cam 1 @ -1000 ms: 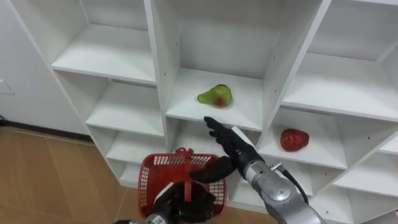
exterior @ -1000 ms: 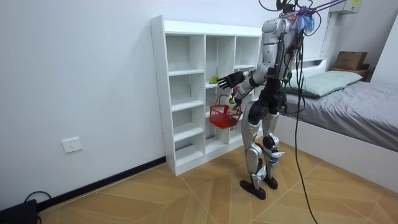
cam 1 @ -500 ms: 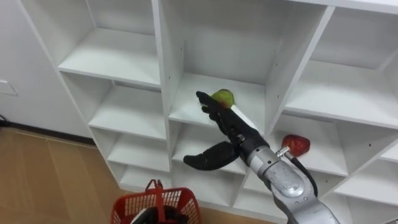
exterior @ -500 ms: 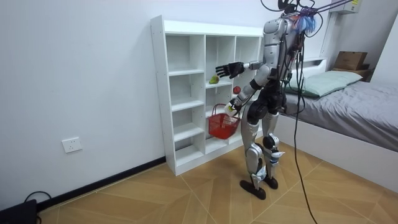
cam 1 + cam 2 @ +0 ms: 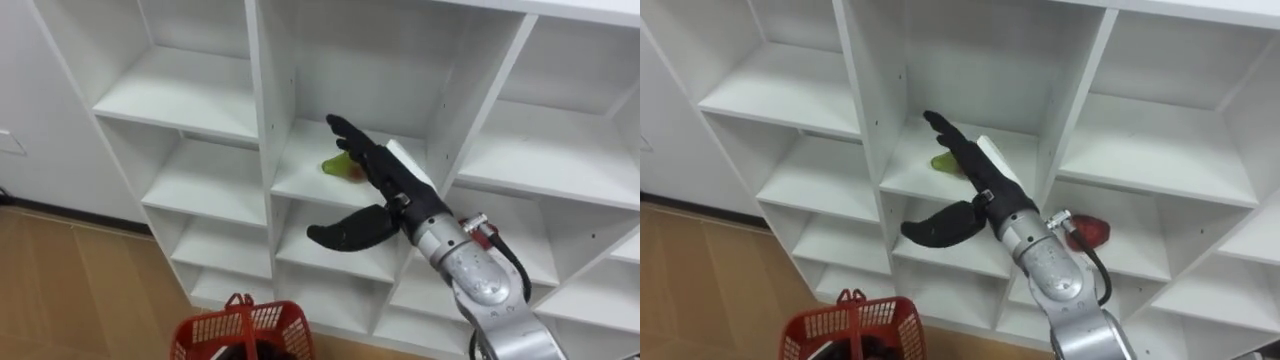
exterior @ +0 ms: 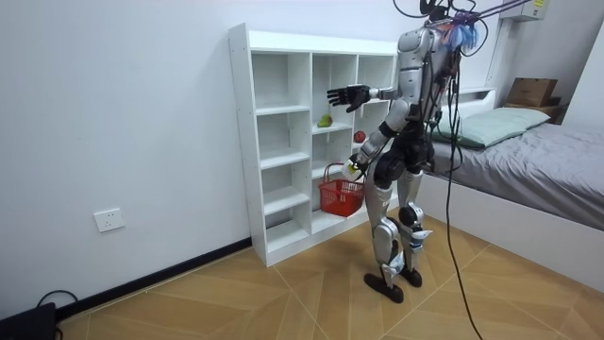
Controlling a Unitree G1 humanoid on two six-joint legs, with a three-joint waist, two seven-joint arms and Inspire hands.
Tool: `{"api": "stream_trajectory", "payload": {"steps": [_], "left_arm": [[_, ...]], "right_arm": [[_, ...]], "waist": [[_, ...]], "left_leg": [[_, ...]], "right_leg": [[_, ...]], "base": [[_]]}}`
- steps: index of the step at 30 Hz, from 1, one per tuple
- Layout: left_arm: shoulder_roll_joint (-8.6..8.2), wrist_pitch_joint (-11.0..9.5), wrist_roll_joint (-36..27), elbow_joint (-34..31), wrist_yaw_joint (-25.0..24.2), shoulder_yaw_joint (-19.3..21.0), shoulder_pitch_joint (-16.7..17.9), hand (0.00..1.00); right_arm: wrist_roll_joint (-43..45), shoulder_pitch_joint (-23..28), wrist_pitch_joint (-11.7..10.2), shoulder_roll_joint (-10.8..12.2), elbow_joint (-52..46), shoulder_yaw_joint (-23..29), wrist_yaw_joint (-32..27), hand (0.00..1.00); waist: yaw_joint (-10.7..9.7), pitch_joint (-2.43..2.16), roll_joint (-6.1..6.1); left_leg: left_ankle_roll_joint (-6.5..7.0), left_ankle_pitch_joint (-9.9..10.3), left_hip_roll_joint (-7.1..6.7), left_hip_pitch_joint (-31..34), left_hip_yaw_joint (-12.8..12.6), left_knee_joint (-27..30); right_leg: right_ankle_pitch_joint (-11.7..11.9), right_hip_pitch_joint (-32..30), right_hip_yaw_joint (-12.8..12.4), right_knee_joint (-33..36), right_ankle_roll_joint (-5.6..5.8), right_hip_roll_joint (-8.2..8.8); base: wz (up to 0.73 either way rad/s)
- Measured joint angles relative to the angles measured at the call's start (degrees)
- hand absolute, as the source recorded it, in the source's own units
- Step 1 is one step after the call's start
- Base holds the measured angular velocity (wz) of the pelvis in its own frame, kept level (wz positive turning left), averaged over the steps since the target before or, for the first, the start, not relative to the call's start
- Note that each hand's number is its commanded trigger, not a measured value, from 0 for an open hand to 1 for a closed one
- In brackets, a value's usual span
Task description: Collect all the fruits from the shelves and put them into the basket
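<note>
Black and spread flat, our right hand (image 5: 388, 188) reaches into the middle compartment of the closet (image 5: 180, 90) at frame centre, fingers straight, thumb wide, gripping nothing. Behind its fingers the green pear (image 5: 336, 166) lies on the shelf. A red fruit (image 5: 1089, 230) sits one compartment lower right. At the bottom left, the red basket (image 5: 240, 332) hangs from our left hand (image 6: 351, 169), clasped on its handle. We judge this the reach; next we must close round the pear.
</note>
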State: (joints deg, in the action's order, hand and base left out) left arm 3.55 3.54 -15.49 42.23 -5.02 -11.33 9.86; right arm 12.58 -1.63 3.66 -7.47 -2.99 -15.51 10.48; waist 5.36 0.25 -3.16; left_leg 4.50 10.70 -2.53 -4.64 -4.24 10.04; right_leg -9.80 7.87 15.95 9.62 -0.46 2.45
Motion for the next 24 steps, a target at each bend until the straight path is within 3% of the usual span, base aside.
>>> {"api": "stream_trajectory", "payload": {"steps": [6, 11, 17, 24], "left_arm": [[0.19, 0.0, -0.02, -0.22, 0.0, -0.06, -0.05, 1.0], [0.48, -0.15, 0.03, -0.02, 0.15, 0.08, -0.28, 1.0], [0.32, -0.14, 1.17, -0.36, 1.2, 2.09, 0.13, 1.0], [0.38, -0.35, 2.69, -2.52, 1.89, 2.69, 0.73, 1.0]], "right_arm": [[6.8, -0.14, 0.12, -0.02, 0.01, -0.01, -2.2, 0.0], [17.26, -2.0, 0.58, 0.49, 0.05, -0.31, -4.27, 0.0], [24.05, -4.01, 2.11, 0.73, 5.1, -1.28, -9.18, 0.0], [24.02, -10.04, 2.7, 1.26, 12.43, -0.73, -15.01, 0.0]], "waist": [[0.32, 0.11, -0.5], [1.79, 0.57, -1.03], [3.96, 0.74, -1.69], [5.61, 0.48, -2.65]], "left_leg": [[0.02, -0.02, 0.0, -0.1, -0.03, -0.42], [0.03, -0.02, 0.04, 0.01, -0.33, -0.83], [0.07, -0.03, -0.1, 0.24, 0.4, -1.03], [0.17, -0.17, -0.26, 3.15, 1.77, -0.13]], "right_leg": [[-0.01, -0.17, 0.08, -0.02, 0.03, 0.01], [-0.01, -0.57, -0.08, 0.04, 0.03, -0.04], [-0.04, -0.72, 0.59, 0.04, 0.08, 0.06], [-0.04, -2.86, 1.88, 0.08, 0.09, 0.17]], "base": [[-0.01], [-0.02], [0.06], [0.11]]}}
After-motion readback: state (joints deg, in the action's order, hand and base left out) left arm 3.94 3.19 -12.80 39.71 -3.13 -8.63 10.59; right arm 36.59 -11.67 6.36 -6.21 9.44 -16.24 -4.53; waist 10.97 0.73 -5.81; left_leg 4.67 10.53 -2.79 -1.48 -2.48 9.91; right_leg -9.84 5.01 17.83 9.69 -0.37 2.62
